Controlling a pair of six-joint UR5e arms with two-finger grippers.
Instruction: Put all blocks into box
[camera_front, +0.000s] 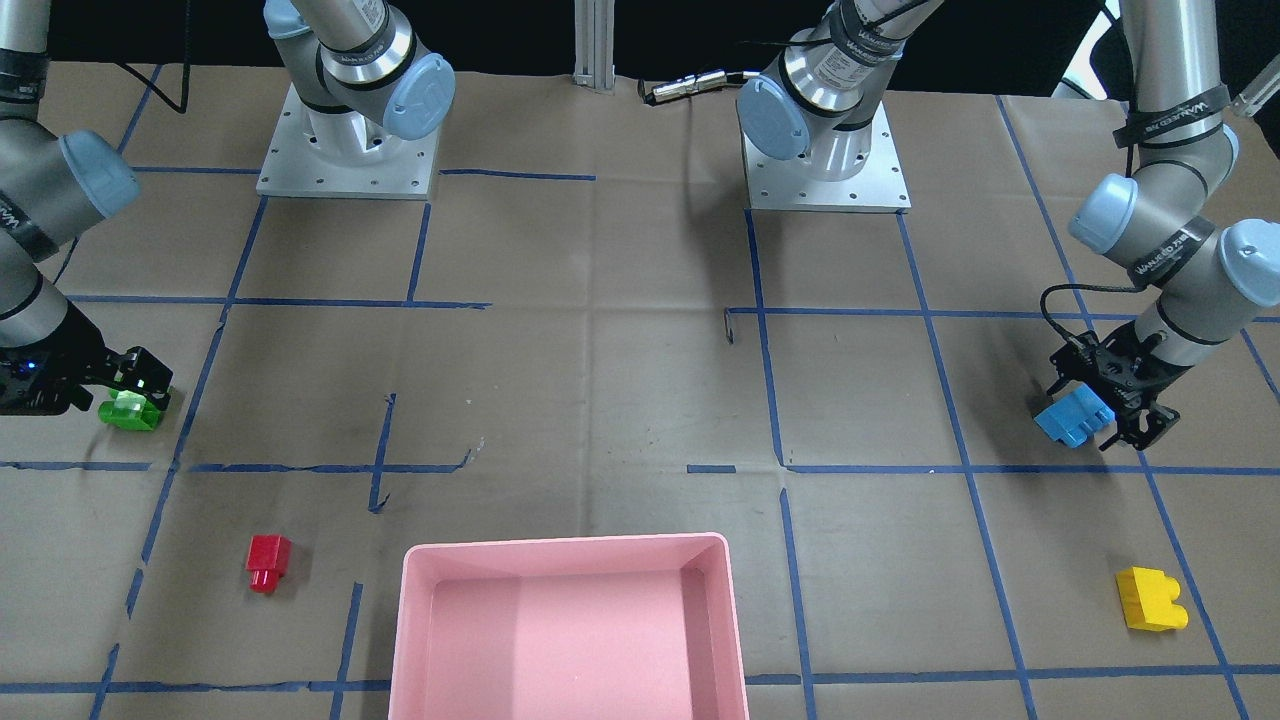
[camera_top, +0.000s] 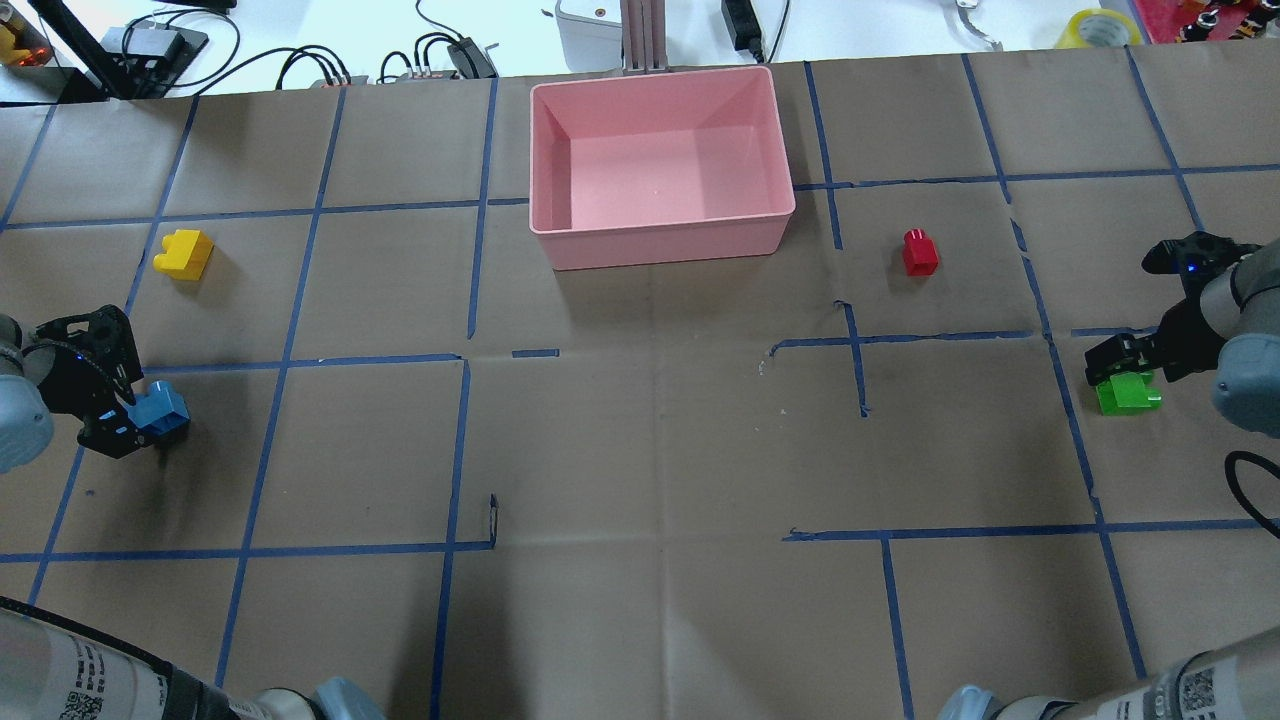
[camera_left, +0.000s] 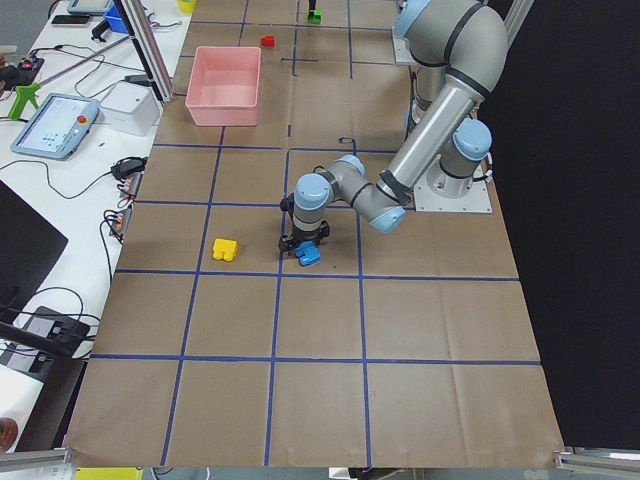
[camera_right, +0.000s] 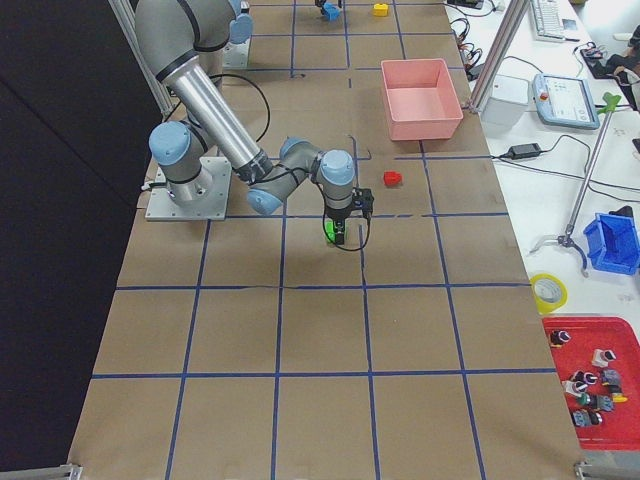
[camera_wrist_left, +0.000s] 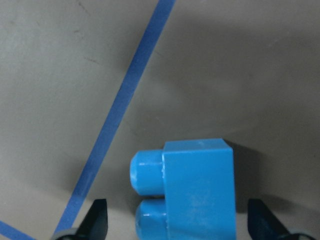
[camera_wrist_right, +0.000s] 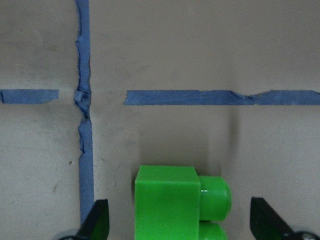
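Note:
The blue block (camera_top: 162, 412) lies on the table at my left, between the spread fingers of my open left gripper (camera_top: 132, 398). In the left wrist view the block (camera_wrist_left: 197, 190) sits between the two fingertips (camera_wrist_left: 97, 217) with a gap on each side. The green block (camera_top: 1128, 392) lies at my right, between the fingers of my open right gripper (camera_wrist_right: 181, 222), untouched by either fingertip (camera_wrist_right: 265, 220). The red block (camera_top: 919, 252) and the yellow block (camera_top: 183, 253) lie loose on the table. The pink box (camera_top: 660, 238) stands empty at the far middle.
Brown paper with blue tape lines covers the table. The arm bases (camera_front: 348, 150) stand on the robot's side. Cables and devices (camera_top: 450, 55) lie beyond the far edge behind the box.

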